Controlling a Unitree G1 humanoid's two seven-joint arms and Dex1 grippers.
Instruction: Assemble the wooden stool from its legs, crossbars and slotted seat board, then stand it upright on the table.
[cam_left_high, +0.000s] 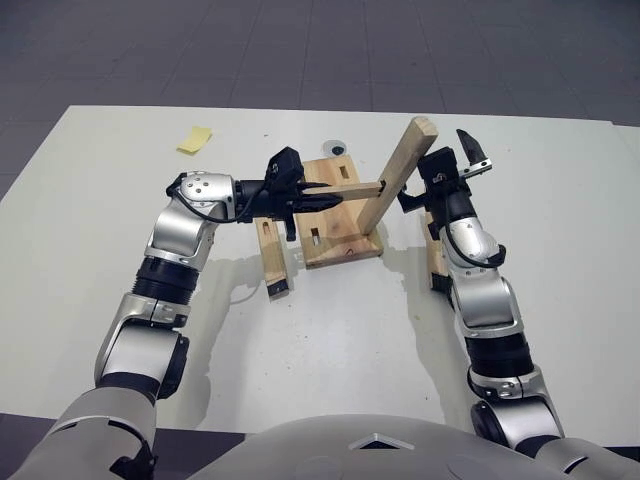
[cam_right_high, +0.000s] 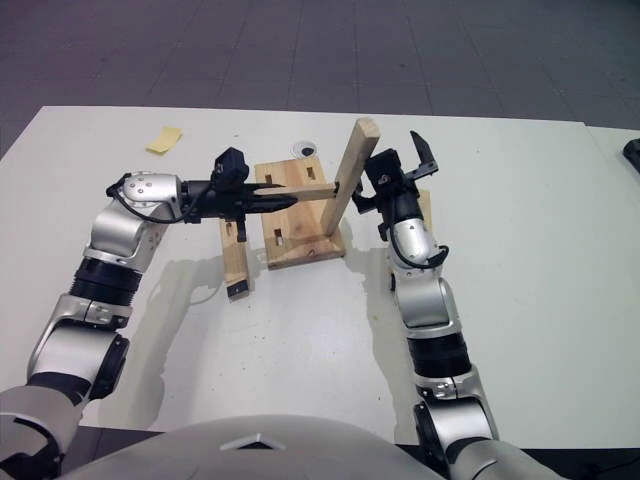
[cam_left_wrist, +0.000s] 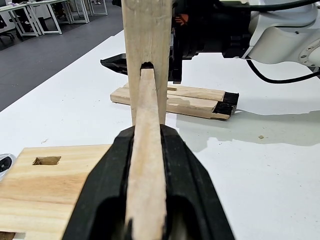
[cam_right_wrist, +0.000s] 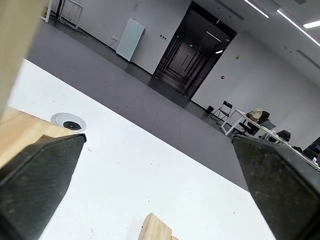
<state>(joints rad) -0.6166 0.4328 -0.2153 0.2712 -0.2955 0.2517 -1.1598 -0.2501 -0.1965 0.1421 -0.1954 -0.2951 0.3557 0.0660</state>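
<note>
The slotted seat board (cam_left_high: 335, 235) lies flat mid-table. One wooden leg (cam_left_high: 398, 180) stands tilted on its right edge. My left gripper (cam_left_high: 322, 198) is shut on a crossbar (cam_left_wrist: 146, 165), held level over the board. The crossbar's far end sits in the notch of the standing leg (cam_left_wrist: 145, 45). My right gripper (cam_left_high: 432, 165) is open just right of that leg, one finger close beside it and the other raised clear. Its wide-apart fingers (cam_right_wrist: 35, 175) frame the right wrist view.
A spare leg (cam_left_high: 272, 258) lies left of the board under my left arm. Another leg (cam_left_high: 436, 258) lies under my right forearm. A yellow note (cam_left_high: 195, 139) and a round table grommet (cam_left_high: 335, 147) sit further back. White table spreads in front.
</note>
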